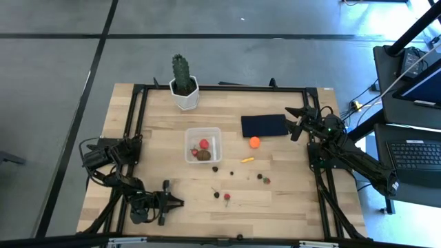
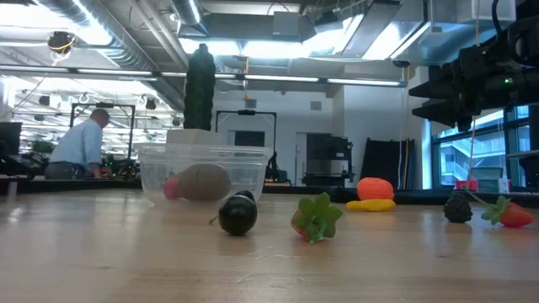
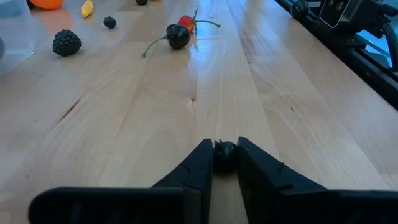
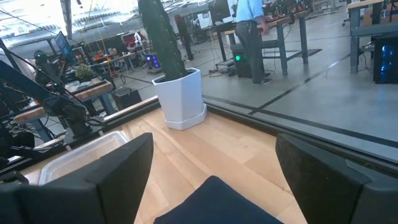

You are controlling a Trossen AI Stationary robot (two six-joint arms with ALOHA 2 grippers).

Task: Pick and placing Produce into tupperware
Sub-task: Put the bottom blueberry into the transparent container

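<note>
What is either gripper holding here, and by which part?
The left gripper pinches a small dark berry by its sides at its fingertips; the right gripper holds nothing.

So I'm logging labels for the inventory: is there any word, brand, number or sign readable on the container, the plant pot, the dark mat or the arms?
None can be read.
Clear container: no label.
White plant pot: plain.
Dark mat: plain.
Laptop screens beside the table: too blurred to read.
</note>
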